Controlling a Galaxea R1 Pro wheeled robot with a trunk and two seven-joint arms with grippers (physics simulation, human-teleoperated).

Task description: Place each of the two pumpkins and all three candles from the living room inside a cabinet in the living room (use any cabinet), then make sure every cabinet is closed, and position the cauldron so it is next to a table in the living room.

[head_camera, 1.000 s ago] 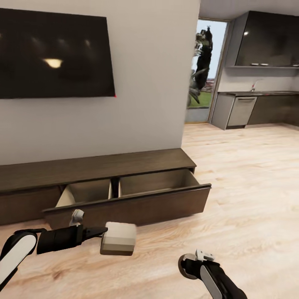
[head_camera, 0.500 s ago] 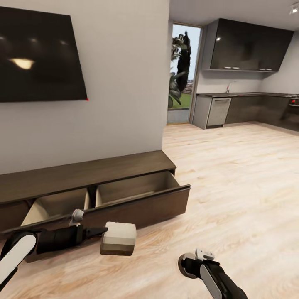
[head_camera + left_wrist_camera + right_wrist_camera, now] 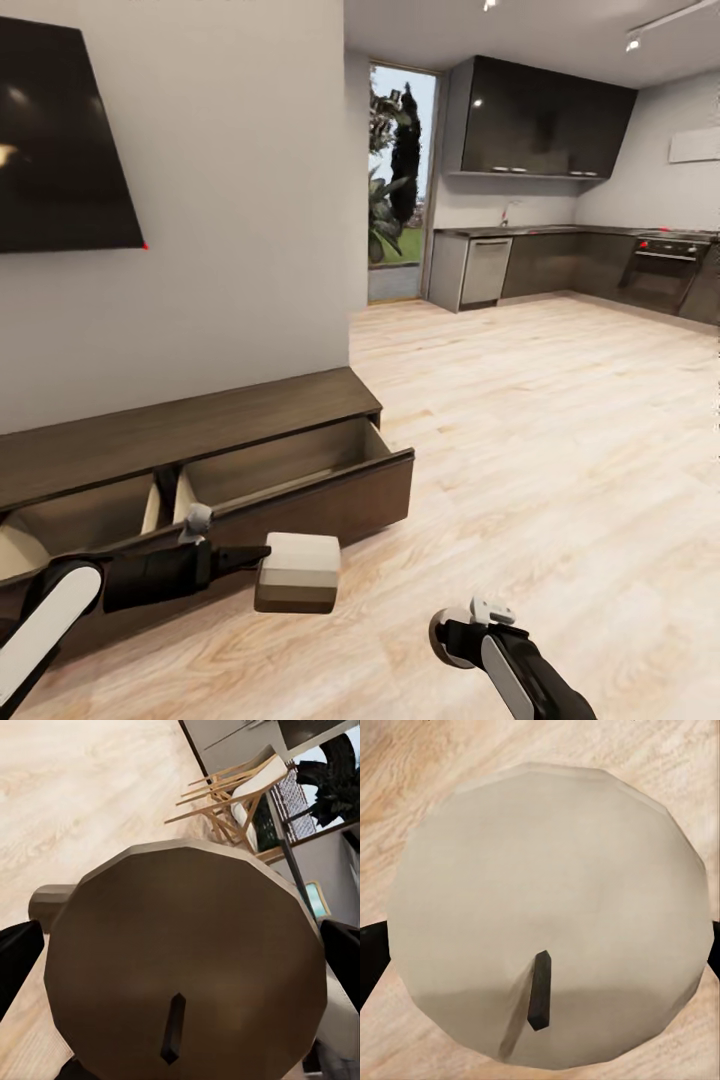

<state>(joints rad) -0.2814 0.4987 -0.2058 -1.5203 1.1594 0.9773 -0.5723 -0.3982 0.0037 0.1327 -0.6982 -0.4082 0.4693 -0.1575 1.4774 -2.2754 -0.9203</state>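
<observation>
Each gripper clamps a candle; neither is stowed yet, and the cabinet drawer at 10 o'clock gapes open.

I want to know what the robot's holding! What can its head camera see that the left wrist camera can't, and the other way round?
Head view: the long brown cabinet with its drawer pulled open, a black TV on the wall and the kitchen far off.

Left wrist view: the candle's round top with its dark wick, and a wooden chair.

Both: the beige candle gripped in the left claw, over the wooden floor.
</observation>
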